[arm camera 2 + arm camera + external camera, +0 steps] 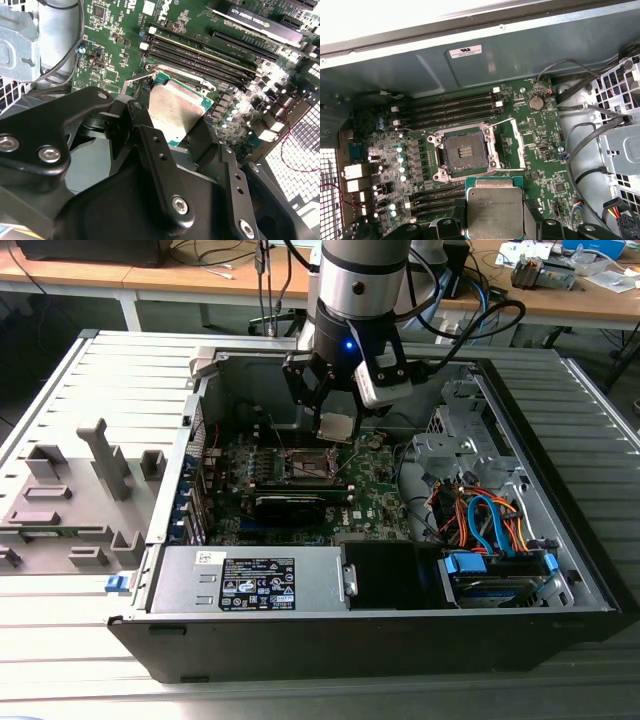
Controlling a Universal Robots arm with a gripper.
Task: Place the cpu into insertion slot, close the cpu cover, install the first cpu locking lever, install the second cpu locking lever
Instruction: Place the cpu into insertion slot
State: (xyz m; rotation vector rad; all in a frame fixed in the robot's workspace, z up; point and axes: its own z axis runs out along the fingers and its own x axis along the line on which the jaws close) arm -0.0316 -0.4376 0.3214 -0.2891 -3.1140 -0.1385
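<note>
Electronics lab or workshop, opened computer case [360, 640] on slatted table [60, 640]; cable-strewn wooden benches [190, 280] behind

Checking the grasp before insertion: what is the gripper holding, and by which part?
The cpu, clamped by the gripper at two opposite edges.

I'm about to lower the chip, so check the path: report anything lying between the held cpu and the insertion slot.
Nothing visible stands in the way. The claw holds the cpu above the motherboard, and in the first wrist view the insertion slot lies bare, its cpu cover swung open to one side.
</note>
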